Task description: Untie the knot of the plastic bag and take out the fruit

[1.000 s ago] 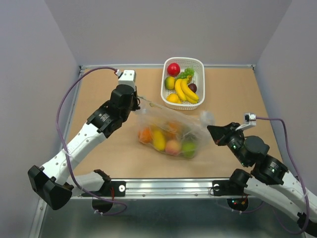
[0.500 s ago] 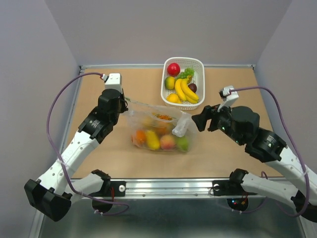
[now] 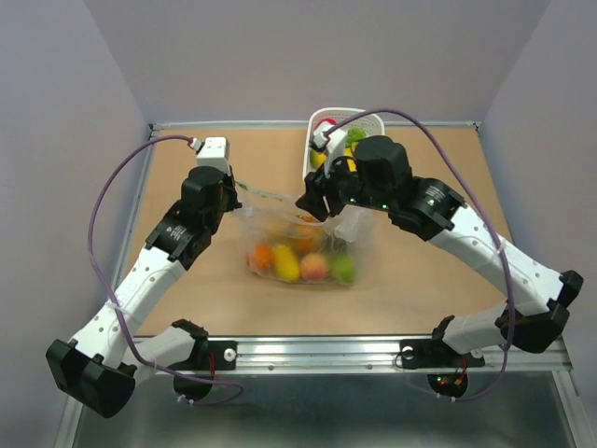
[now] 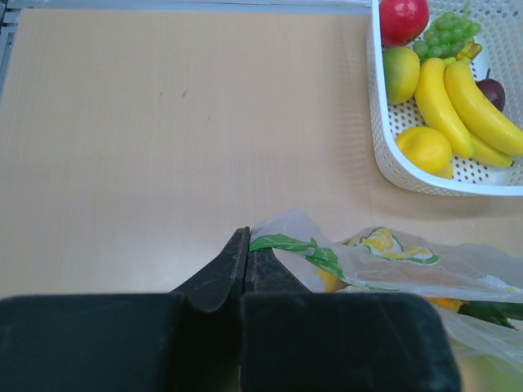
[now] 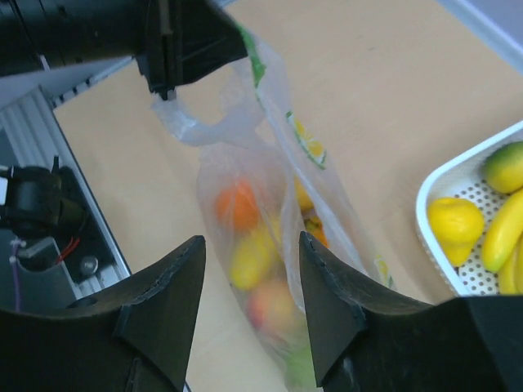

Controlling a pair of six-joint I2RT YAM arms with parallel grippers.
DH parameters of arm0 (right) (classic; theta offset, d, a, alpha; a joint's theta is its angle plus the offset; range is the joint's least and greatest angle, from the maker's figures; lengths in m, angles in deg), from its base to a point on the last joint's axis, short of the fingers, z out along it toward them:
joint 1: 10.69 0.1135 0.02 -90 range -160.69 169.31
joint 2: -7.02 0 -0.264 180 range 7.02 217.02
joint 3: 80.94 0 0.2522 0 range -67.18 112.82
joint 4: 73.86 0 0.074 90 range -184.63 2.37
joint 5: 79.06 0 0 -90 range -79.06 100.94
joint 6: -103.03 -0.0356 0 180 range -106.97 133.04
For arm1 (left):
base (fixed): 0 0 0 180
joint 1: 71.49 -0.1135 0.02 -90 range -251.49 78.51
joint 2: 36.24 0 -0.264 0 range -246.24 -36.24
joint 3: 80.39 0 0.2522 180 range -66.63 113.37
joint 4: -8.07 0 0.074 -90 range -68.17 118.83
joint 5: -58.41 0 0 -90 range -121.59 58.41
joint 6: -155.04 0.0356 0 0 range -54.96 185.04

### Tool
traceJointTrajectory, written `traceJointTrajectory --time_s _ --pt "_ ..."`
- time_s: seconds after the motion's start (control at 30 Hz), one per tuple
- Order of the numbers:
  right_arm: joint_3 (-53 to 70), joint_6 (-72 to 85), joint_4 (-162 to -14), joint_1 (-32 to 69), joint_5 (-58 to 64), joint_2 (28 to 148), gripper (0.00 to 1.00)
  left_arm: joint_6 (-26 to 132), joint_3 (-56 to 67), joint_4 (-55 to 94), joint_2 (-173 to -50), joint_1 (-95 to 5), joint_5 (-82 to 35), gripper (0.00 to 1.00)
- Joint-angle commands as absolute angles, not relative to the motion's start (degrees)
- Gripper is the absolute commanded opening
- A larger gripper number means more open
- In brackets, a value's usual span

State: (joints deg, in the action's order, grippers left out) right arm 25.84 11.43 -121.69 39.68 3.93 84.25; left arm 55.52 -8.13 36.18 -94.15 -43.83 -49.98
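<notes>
1. Pinching bag edge: left gripper (image 4: 246, 261) has fingers clamped tight on a thin fold of the plastic bag (image 4: 409, 265), at the bag's left upper corner, nr the green print.
2. Top view: left gripper (image 3: 235, 194) sits at the bag's far-left corner. The plastic bag (image 3: 298, 233) lies mid-table on the tan table (image 3: 429, 280), stretching right from that pinch.
3. Right gripper (image 3: 311, 203) reaches across from the right and hangs over the bag's far edge, approx centre, just in front of the white basket (image 3: 373, 119).
4. Right wrist view: right gripper (image 5: 251, 239) has fingers spread apart, nothing held; the bag (image 5: 270, 163) is below, seen in the gap between them. Can't tell if the tips touch plastic.
5. Same view: left gripper (image 5: 192, 49) at top left, with a bunched strip of bag hanging from it.
6. The fruit is inside the bag, along its near side: orange (image 3: 264, 254), yellow fruit (image 3: 285, 264), peach (image 3: 314, 268), green fruit (image 3: 344, 269), in a row left to right, touching or nearly so.
7. Basket, left wrist view: rim (image 4: 384, 155) beyond the bag, apart from it. It holds a red apple (image 4: 402, 18), grapes (image 4: 445, 33), bananas (image 4: 458, 98) and a lemon (image 4: 425, 149).
</notes>
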Motion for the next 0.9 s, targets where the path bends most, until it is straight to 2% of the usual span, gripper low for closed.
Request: traceJointTrajectory --time_s 0.0,0.2,0.43,0.5,0.53,0.57,0.63,0.67,0.7,0.77,0.87 --pt "25.56 15.93 -122.52 42.22 -0.23 87.43 0.56 55.11 -8.98 33.35 -92.76 -44.42 -49.35 0.0" --pt "19.75 17.6 -122.43 42.48 9.43 92.35 0.63 55.11 -9.15 33.26 -93.02 -44.6 -48.55 0.0" --pt "9.23 18.48 -118.13 42.66 15.16 95.17 0.65 55.11 -9.59 32.91 -92.84 -44.95 -47.85 0.0" --pt "6.93 18.48 -117.16 43.27 13.67 95.43 0.58 54.93 -9.77 32.64 -93.02 -45.03 -47.94 0.0" --pt "6.05 18.48 -116.72 44.06 12.97 95.09 0.5 54.93 -9.85 32.38 -93.02 -45.03 -48.02 0.0" --pt "3.95 18.48 -116.54 46.41 11.65 94.74 0.35 54.85 -10.12 32.2 -93.37 -45.12 -48.55 0.0" --pt "0.09 18.92 -115.58 50.54 5.8 93.42 0.19 54.41 -10.64 31.77 -94.42 -45.3 -50.99 0.0" --pt "0.06 18.58 -114.97 51.7 5.75 92.89 0.19 54.23 -10.82 31.68 -94.86 -45.39 -52.23 0.0" --pt "-2.64 18.05 -113.13 52.93 2.18 92.45 0.13 53.53 -11.0 31.33 -95.48 -45.47 -53.38 0.0" --pt "-5.64 16.47 -111.45 56.53 -0.56 91.75 0.09 52.91 -11.35 31.15 -97.76 -45.91 -55.31 0.0" --pt "-11.18 13.75 -108.11 60.4 -1.1 91.31 0.06 51.16 -11.18 30.88 -101.44 -46.87 -55.06 0.0"
